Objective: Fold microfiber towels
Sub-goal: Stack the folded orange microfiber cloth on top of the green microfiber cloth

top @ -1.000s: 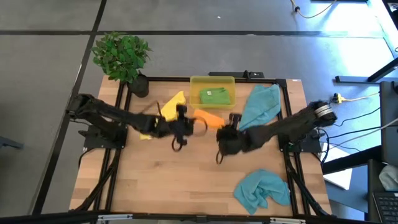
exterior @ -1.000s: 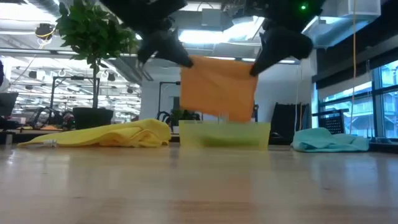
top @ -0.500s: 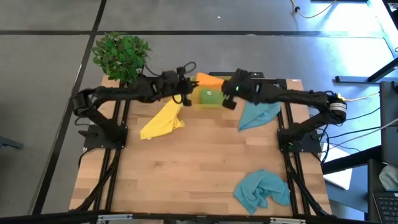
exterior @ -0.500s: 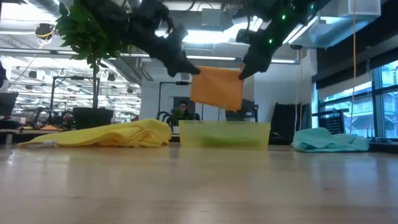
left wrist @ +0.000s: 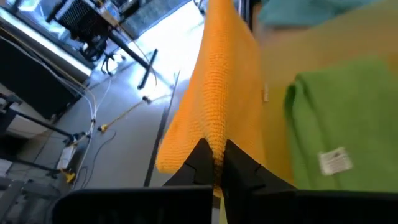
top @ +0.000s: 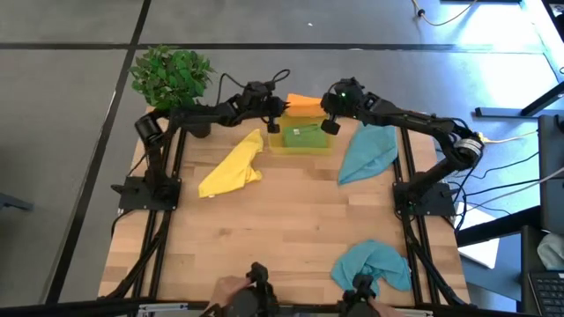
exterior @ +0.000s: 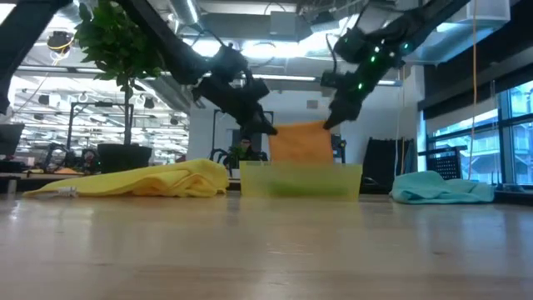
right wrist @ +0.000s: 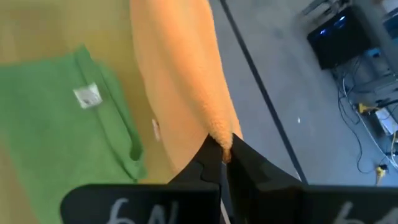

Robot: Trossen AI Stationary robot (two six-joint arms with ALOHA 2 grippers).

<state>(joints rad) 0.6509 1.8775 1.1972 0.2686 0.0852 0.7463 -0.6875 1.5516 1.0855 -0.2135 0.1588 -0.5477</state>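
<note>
Wooden table (top: 264,229): the yellow bin (exterior: 301,180) hides the orange towel's (exterior: 301,143) lower edge. Left gripper (top: 273,113) and right gripper (top: 330,111) each pinch one corner, above the green towel (top: 304,136).

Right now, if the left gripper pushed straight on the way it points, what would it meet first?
The orange towel its fingers already pinch. Past that, likely open floor behind the table's far edge, though depth is unclear.

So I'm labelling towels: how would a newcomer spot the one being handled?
Find the translucent yellow bin at the table's far edge. Hanging over its far side is the orange towel, stretched between the left gripper and right gripper, the only towel held off the table.
</note>
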